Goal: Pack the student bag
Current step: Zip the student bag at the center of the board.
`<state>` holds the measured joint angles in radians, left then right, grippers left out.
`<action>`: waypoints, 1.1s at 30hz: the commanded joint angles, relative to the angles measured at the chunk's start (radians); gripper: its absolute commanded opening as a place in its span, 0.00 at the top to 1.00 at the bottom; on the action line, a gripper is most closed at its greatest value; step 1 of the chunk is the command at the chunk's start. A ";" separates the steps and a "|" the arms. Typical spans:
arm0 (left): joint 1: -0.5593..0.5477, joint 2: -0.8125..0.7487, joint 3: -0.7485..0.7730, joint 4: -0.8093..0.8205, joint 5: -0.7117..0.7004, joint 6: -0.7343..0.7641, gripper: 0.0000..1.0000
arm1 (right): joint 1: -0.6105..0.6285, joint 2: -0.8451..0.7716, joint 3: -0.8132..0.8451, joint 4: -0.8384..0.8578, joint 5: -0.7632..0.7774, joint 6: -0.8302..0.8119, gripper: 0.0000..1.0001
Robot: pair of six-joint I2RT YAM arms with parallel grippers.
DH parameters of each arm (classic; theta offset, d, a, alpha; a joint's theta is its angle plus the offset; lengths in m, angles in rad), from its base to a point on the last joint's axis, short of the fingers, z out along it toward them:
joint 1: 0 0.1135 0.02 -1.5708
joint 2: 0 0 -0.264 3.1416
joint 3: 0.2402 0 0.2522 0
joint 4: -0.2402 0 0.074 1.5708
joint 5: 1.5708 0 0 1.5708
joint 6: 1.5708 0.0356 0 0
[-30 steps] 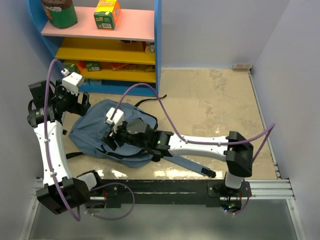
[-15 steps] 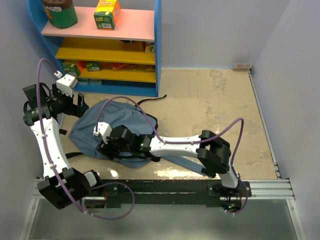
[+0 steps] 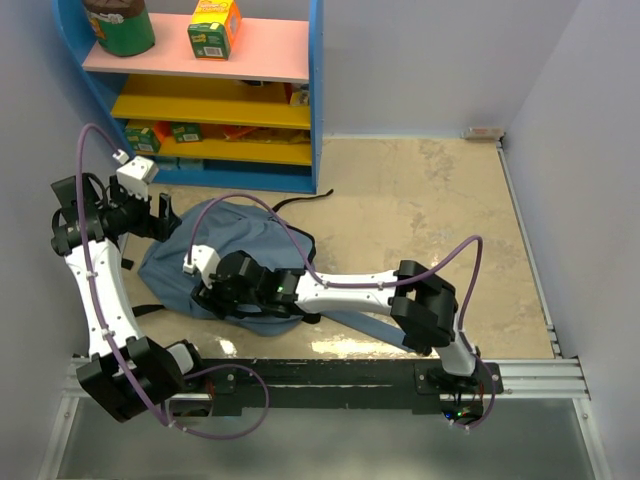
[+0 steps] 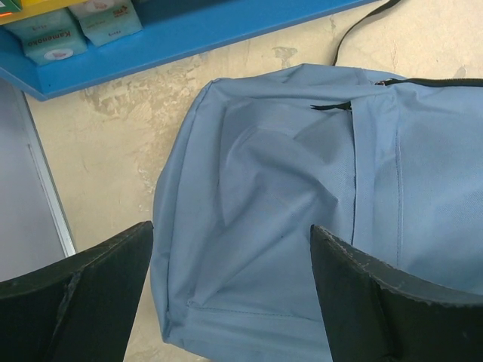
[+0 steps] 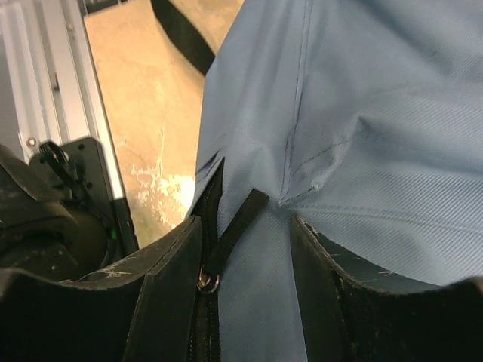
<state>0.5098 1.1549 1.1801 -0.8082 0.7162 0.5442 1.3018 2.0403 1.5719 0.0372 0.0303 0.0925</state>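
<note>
A large soft slate-blue fabric backpack (image 3: 225, 225) lies flat on the beige marbled worktop (image 3: 420, 210), just in front of a blue shelf unit (image 3: 315, 100) with pink and yellow boards. Its rounded end points toward the left arm, and a thin black cord (image 3: 300, 197) trails from its far edge across the worktop. A shoulder strap of the same blue (image 3: 385, 332) runs out from beneath the right arm toward the near edge.

The left tool (image 3: 165, 218) hangs over the backpack's left end, close to the foot of the shelf unit. In the left wrist view its two dark fingers (image 4: 83, 290) stand wide apart, released, with smooth blue cloth and a closed zip line below them and nothing between them.

The right arm reaches from its base across the near part of the backpack, and the right tool (image 3: 208, 292) is down on the near-left side of the bag. In the right wrist view its fingers (image 5: 162, 294) sit either side of a fold of blue cloth at a seam, where a short black webbing tab (image 5: 243, 217) and a small metal ring (image 5: 207, 283) lie in the gap. They are partly drawn together; whether they pinch the tab or the cloth cannot be told.

On the top pink board stand a dark green round tin (image 3: 120, 25) and a yellow-and-green carton (image 3: 215, 27)
</note>
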 commanded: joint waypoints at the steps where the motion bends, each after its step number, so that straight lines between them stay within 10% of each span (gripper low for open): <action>1: 0.009 -0.034 0.001 0.027 0.032 0.019 0.12 | 0.010 0.018 0.048 -0.034 0.008 0.001 0.48; 13: 0.010 -0.063 -0.014 -0.023 0.060 0.106 0.12 | 0.019 -0.188 -0.105 0.098 0.146 -0.005 0.99; 24: -0.003 -0.030 0.032 -0.511 0.236 0.674 0.26 | 0.019 -0.391 -0.449 0.339 0.221 0.070 1.00; 33: -0.265 -0.241 -0.217 -0.510 0.129 0.887 0.48 | 0.020 -0.445 -0.503 0.369 0.345 0.105 1.00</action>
<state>0.3439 0.9882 1.0264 -1.2659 0.8272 1.2633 1.3231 1.6726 1.0840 0.3267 0.2577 0.1734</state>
